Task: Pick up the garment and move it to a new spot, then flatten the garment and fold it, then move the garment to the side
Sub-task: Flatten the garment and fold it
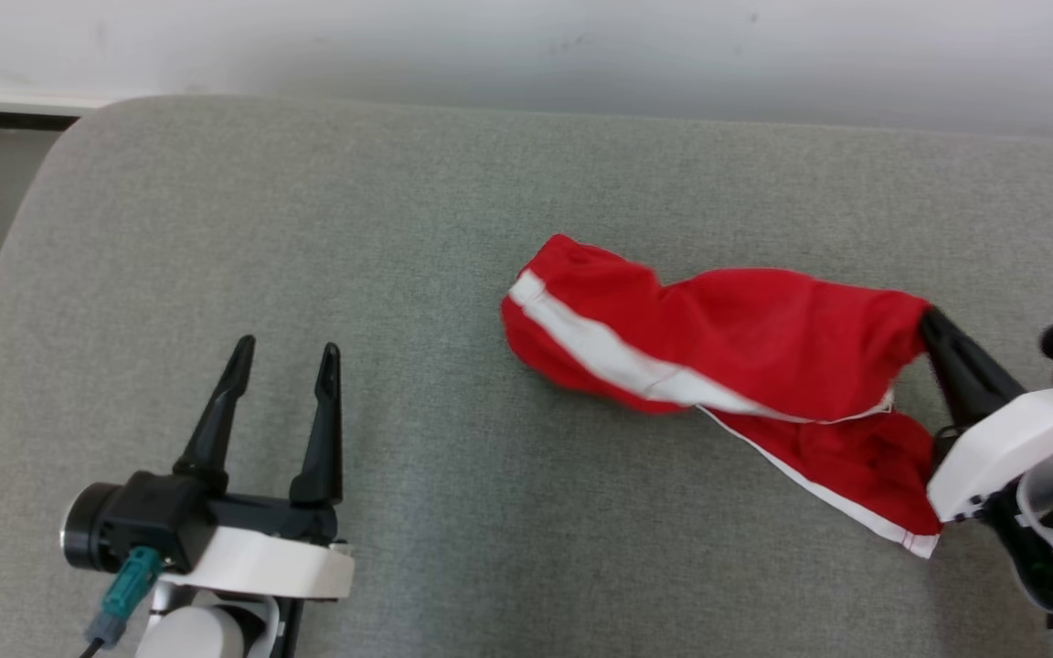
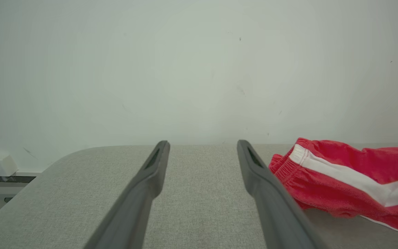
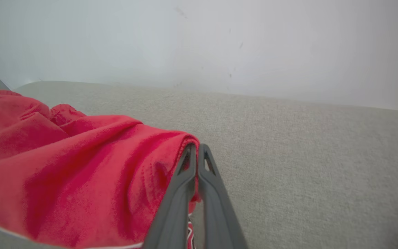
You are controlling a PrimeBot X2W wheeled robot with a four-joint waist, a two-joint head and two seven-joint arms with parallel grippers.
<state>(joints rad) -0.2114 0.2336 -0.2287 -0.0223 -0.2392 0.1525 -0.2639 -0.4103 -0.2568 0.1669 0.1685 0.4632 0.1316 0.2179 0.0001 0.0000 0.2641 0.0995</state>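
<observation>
- Fingers of the left gripper stand wide apart with nothing between them. They are above the near left part of the grey padded surface, tips pointing toward its far edge.
- At the near right edge of that surface, the right gripper has its two dark fingers pressed tight together on the end of the red garment. In the right wrist view, the cloth's hemmed edge is caught between the closed tips.
- The garment lies on the right half of the surface, bunched and drawn out from the pinched end toward the surface's middle. It is well apart from the left gripper.
- A white stripe runs along its length. A lower flap with thin white trim spreads toward the surface's near edge, just beside the right gripper's pale housing.
- The end nearest the surface's middle shows a gathered elastic waistband.
- Behind the surface's far edge rises a pale wall.
- Past the surface's rounded far left corner, a small white box sits low on that wall.
</observation>
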